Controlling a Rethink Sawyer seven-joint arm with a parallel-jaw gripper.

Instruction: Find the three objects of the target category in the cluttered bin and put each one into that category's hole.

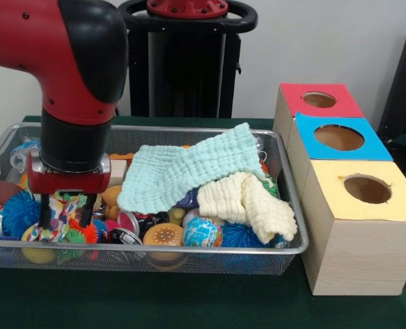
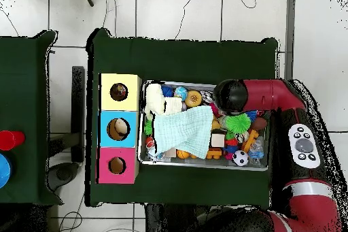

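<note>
Gripper [image 1: 66, 218] is down inside the wire mesh bin [image 1: 209, 256], at the end farthest from the boxes; its two dark fingers [image 1: 45, 211] are spread w/ a gap between them, straddling a white cloth bundle w/ coloured dots [image 1: 67, 204]. Can't tell if the tips actually touch it; nothing looks lifted. Blue spiky ball [image 1: 18, 211] sits just beside the gripper toward the bin's end, green/orange spiky bits near the front wall. A mint waffle cloth [image 1: 189, 170] is draped over the bin's middle, overlapping a cream waffle cloth [image 1: 247, 202] toward the box end. In front of them along the near wall: burger-shaped toy [image 1: 163, 235], globe ball [image 1: 203, 232]. Outside the bin, three wooden boxes in a row, each w/ a round hole on top: red-top box [image 1: 319, 101] farthest back, blue-top box [image 1: 339, 139] in the middle, yellow-top box [image 1: 363, 192] nearest the camera. Overhead view: arm [image 2: 268, 96] reaches over the bin from the side, its wrist hiding the gripper; soccer-pattern ball [image 2: 240, 157] lies near the bin's corner.
</note>
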